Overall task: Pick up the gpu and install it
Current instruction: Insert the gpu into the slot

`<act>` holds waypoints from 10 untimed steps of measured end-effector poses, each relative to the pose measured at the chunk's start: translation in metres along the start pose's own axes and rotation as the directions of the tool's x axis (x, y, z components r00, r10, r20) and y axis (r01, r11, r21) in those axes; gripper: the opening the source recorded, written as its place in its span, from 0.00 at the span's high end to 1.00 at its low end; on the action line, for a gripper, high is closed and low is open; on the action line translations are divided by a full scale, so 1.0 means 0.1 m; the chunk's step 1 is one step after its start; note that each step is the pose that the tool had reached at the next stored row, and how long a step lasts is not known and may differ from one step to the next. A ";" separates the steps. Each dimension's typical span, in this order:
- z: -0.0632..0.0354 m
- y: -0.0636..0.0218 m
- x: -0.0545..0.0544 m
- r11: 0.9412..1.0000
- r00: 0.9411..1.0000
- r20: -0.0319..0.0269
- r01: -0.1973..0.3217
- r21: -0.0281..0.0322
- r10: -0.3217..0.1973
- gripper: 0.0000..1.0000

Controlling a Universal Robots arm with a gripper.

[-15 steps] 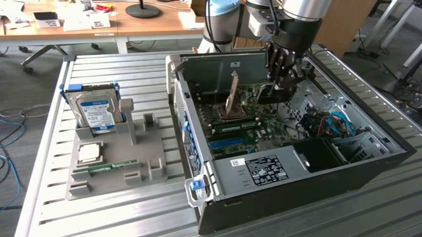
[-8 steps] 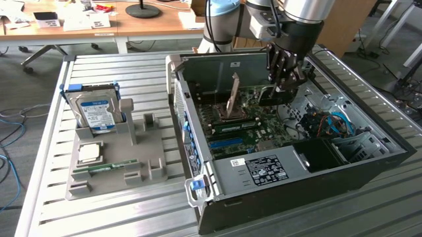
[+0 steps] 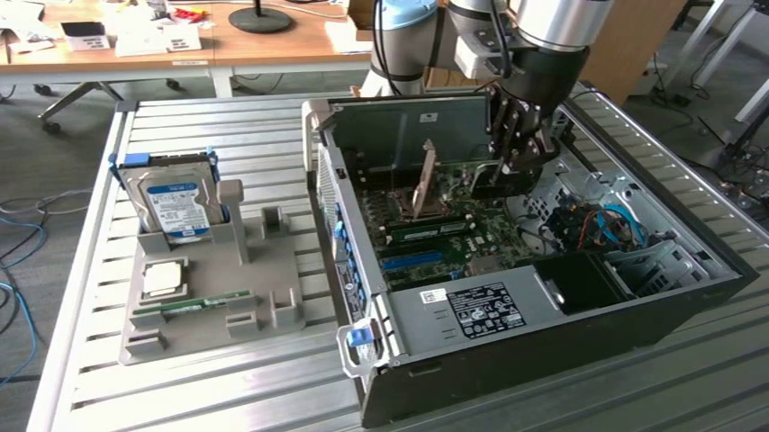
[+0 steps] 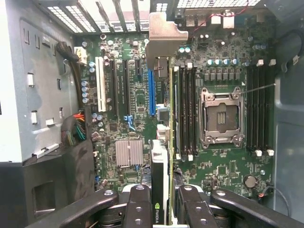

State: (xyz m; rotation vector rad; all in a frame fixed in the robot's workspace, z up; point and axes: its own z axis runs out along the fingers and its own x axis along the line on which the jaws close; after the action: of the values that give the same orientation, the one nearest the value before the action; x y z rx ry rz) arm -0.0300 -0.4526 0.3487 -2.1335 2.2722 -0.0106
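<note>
Black metal gripper w/ bolted fingers is clamped on the gpu, a thin flat dark card seen edge-on, its bent silvery bracket at one end. Gpu stands upright over the green motherboard, approx. mid-board; can't tell if it touches.

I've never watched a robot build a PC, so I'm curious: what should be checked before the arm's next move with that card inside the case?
1. Fingers closed on the gpu: ok.
2. gpu inside the case, over the motherboard: ok.
3. Bracket towards the rear slot openings: ok.
4. gpu lined up with the blue slot: cannot tell.
5. gpu seated in a slot: cannot tell.
6. Cables apart from the gpu: ok.
</note>
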 end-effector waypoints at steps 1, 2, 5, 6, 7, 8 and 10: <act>0.011 0.002 0.01 1.000 1.000 0.000 0.000 0.000 0.000 0.73; 0.021 0.004 0.01 1.000 1.000 0.000 0.000 0.000 0.000 0.73; 0.053 0.009 0.02 1.000 1.000 0.000 0.000 0.000 0.000 0.73; 0.062 0.011 0.03 1.000 1.000 0.000 0.000 0.000 0.000 0.73; 0.069 0.013 0.03 1.000 1.000 0.000 0.000 0.000 0.000 0.73; 0.071 0.013 0.03 1.000 1.000 0.000 0.000 0.000 0.000 0.73; 0.071 0.013 0.03 1.000 1.000 0.000 0.000 0.000 0.000 0.73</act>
State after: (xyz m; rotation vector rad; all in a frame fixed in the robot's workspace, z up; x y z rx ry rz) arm -0.0314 -0.4552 0.3415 -2.1340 2.2725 -0.0106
